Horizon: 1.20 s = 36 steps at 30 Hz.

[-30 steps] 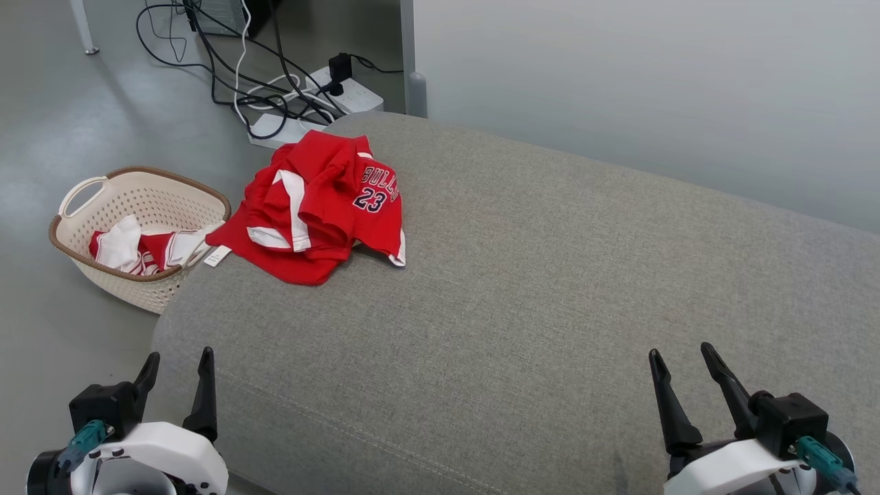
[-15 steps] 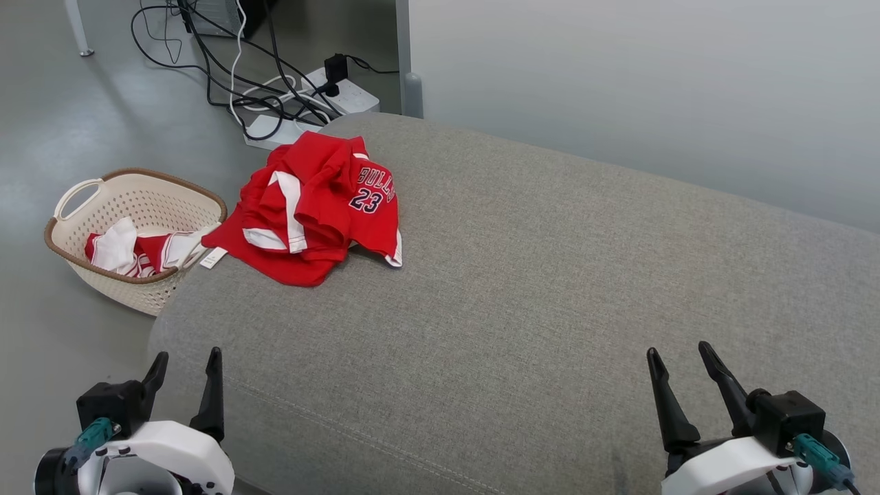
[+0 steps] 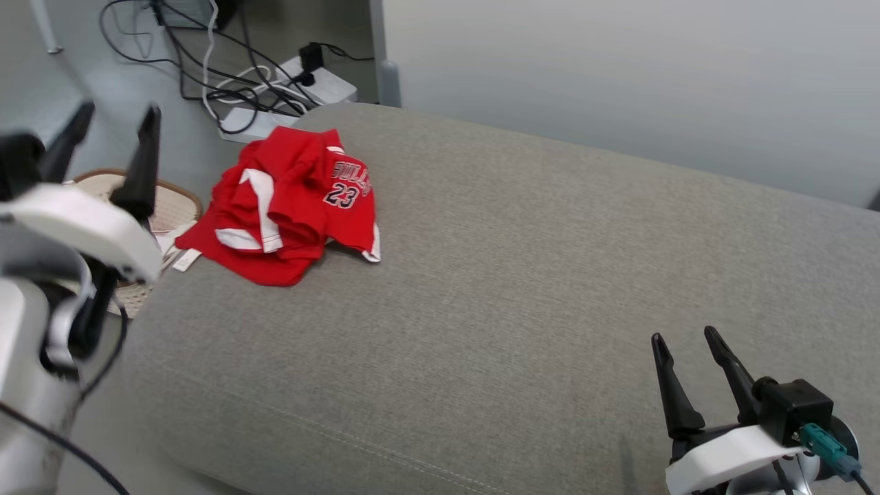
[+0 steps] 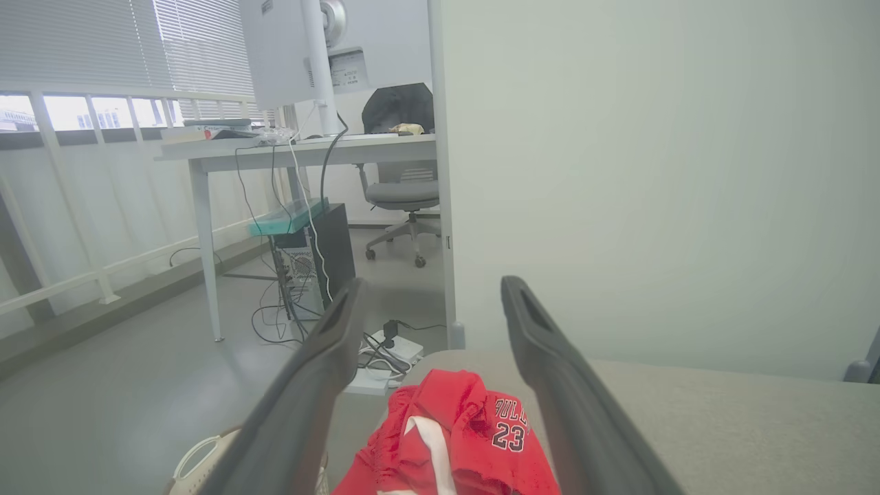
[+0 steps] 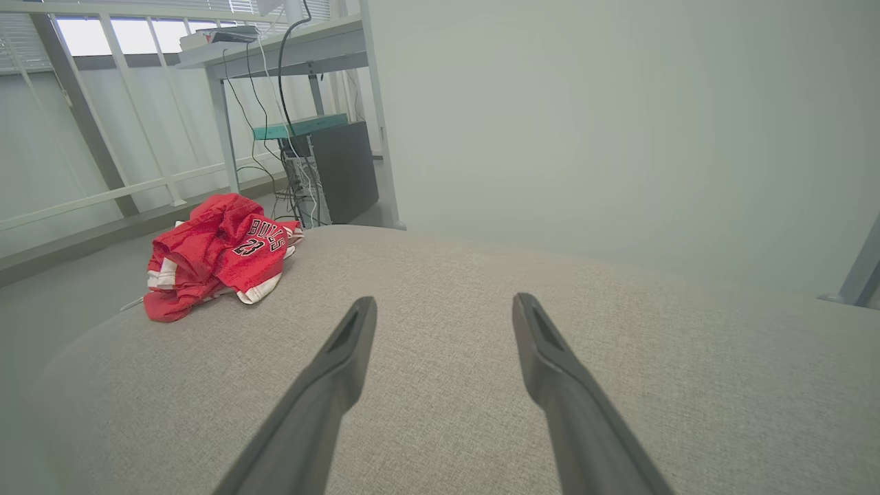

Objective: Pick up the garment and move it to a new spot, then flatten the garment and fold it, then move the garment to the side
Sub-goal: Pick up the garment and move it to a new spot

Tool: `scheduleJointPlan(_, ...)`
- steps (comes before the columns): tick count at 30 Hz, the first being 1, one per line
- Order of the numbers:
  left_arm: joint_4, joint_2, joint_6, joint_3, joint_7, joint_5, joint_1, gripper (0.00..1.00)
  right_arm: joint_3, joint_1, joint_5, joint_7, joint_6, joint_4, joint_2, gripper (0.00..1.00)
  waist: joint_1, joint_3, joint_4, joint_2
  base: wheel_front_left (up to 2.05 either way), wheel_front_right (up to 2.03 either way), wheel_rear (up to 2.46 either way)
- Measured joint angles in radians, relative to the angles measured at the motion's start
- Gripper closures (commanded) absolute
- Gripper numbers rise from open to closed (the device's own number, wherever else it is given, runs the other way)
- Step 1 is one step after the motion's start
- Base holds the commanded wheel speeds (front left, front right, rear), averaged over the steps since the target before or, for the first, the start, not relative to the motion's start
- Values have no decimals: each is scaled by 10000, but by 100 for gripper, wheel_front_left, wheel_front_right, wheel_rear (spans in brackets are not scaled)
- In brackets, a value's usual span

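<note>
garment (image 3: 289, 206) lies crumpled on cushion (image 3: 515, 275), ahead of wide-spread left pincer (image 3: 118, 110).

A grey fabric cushion (image 3: 522, 275) with rounded edges carries a crumpled red garment (image 3: 289, 206), which lies at its far left corner and reaches the left edge. Beside that edge a pale basket (image 3: 180, 201) stands on the floor (image 3: 185, 148).

R gripper (image 3: 683, 334): two long blk fingers (image 3: 672, 392) tapering to points, white curved housing (image 3: 722, 459) wrapping the base, teal connector (image 3: 821, 445) plugging into a blk block (image 3: 790, 407). L gripper (image 3: 119, 108) looking alike; blk cable (image 3: 123, 337) trailing along pale grey forearm (image 3: 20, 405).
</note>
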<state>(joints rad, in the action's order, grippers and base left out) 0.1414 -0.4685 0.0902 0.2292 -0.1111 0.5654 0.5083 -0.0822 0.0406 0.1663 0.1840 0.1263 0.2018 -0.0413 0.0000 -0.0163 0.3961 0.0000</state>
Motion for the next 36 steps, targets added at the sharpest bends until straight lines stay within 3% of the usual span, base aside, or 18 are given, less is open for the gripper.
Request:
scheduleJointPlan(4, 905, -75, -368, 15, -1198, 510, 1342, 0, -23, 140, -59, -127, 0, -236, -75, 0, 0, 229, -417, 0, 0, 0, 0)
scheduleJointPlan(10, 3687, 52, -732, 105, -2412, 1020, 2987, 0, -35, 624, -194, -360, 0, -487, -395, 0, 0, 873, -1064, 0, 0, 0, 0)
scheduleJointPlan(19, 7231, 10, -999, -405, -2592, 1701, 3453, 0, -318, 1283, -309, -623, 0, -851, -635, 0, 0, 2054, -2123, 0, 0, 0, 0)
scheduleJointPlan(32, 9077, 134, -1522, -598, -2203, 2036, 4202, 0, -313, 1980, -456, -740, 0, -1174, -792, 0, 0, 3673, -2779, 0, 0, 0, 0)
scheduleJointPlan(33, 9175, 138, -1599, -604, -2203, 2050, 4240, 63, -326, 2010, -466, -740, 0, -1172, -790, 0, 0, 3733, -2800, 0, 0, 0, 0)
scheduleJointPlan(34, 9275, 153, -1615, -606, -2219, 2115, 4261, 100, -341, 2014, -483, -740, 0, -1172, -790, 0, 0, 3769, -2818, 0, 0, 0, 0)
scheduleJointPlan(36, 9407, 171, -1697, -575, -2192, 2119, 4278, 100, -368, 2014, -500, -740, 0, -1170, -792, 0, 0, 3811, -2838, 0, 0, 0, 0)
